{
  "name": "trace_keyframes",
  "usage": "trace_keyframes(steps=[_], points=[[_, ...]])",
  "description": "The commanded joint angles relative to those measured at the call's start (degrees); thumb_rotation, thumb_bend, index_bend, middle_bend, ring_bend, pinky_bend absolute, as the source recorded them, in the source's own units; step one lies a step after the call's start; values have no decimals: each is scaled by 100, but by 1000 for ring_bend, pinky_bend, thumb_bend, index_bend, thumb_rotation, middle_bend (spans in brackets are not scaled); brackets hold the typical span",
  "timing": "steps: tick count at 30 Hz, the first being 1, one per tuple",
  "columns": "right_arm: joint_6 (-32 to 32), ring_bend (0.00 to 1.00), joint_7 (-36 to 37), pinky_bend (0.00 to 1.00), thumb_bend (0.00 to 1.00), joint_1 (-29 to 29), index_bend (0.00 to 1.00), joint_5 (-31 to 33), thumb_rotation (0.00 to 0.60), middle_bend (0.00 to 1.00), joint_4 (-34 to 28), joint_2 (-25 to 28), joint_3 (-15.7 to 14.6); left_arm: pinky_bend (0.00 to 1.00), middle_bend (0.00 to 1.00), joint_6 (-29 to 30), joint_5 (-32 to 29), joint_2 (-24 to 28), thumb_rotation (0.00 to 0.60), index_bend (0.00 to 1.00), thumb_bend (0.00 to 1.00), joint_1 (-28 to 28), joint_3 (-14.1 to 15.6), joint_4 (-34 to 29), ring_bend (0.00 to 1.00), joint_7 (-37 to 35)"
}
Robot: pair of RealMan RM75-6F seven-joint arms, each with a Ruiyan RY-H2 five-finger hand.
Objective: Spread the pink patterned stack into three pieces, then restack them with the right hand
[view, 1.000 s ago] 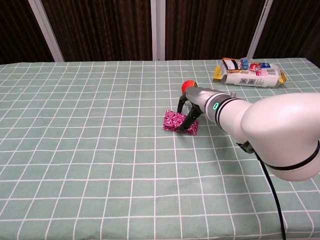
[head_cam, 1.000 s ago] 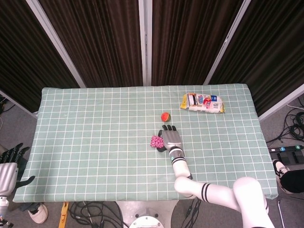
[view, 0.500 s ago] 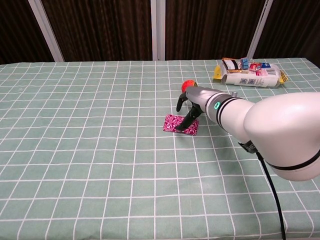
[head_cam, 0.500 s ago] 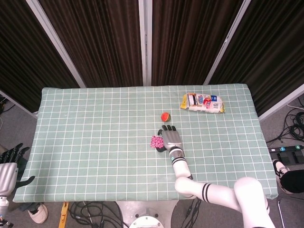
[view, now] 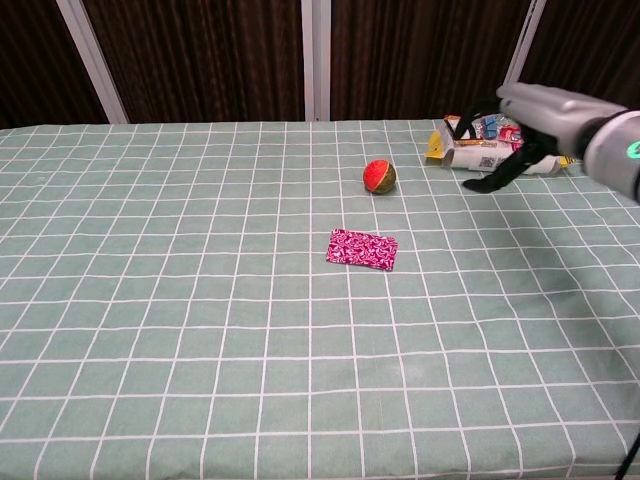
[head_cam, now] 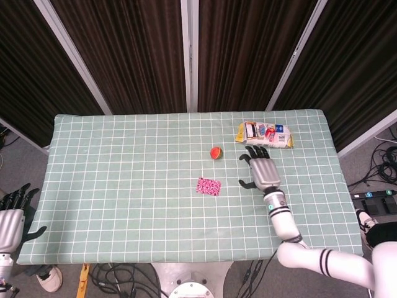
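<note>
Pink patterned stack (head_cam: 208,186) lies flat at frame center, long axis left-right; right hand (head_cam: 262,170), fingers spread and empty, sits to its right, far nearer than the left hand (head_cam: 11,217) at the lower-left edge

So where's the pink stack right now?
The pink stack lies flat mid-table, just nearer than the red ball, left of the raised right hand.

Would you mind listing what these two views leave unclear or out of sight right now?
- Pink patterned stack: too small and flat in both views to count its pieces.
- Left hand: cut off by the head view's left edge, absent from the chest view.
- Snack package: partly hidden behind the right hand in the chest view; its print is too small to read.
</note>
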Motion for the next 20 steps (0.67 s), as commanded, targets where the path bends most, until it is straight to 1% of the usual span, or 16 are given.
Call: trace_keyframes(steps=[1, 2, 4, 6, 8, 14, 20], points=[[445, 0, 1298, 0, 149, -909, 249, -1601, 561, 56, -471, 1239, -748, 146, 171, 56, -67, -12, 600, 197, 31, 0, -54, -96, 134, 157], [605, 0, 1582, 0, 148, -1083, 244, -1980, 565, 53, -423, 1429, -907, 146, 171, 82, -101, -28, 600, 197, 32, 4, -75, -133, 134, 238], [873, 0, 1978, 0, 147, -1332, 221, -2465, 573, 39, -335, 1653, -1117, 146, 171, 100, -157, -51, 600, 197, 32, 6, -100, -194, 134, 353], [1196, 0, 2369, 0, 147, -1607, 205, -2843, 570, 27, -247, 1822, -1288, 146, 171, 104, -215, -64, 600, 197, 32, 3, -123, -275, 134, 468], [1464, 0, 2678, 0, 149, -1846, 198, -3074, 563, 24, -196, 1938, -1399, 146, 171, 111, -248, -73, 600, 196, 31, -7, -142, -346, 134, 569], [2156, 0, 3166, 0, 148, -2401, 196, -3528, 565, 22, -167, 2151, -1552, 146, 171, 173, -256, -93, 600, 196, 31, -24, -177, -483, 134, 752], [2522, 0, 3370, 0, 150, -2669, 196, -3764, 561, 22, -273, 2425, -1499, 146, 171, 240, -261, -92, 600, 196, 31, 7, -170, -546, 134, 806]])
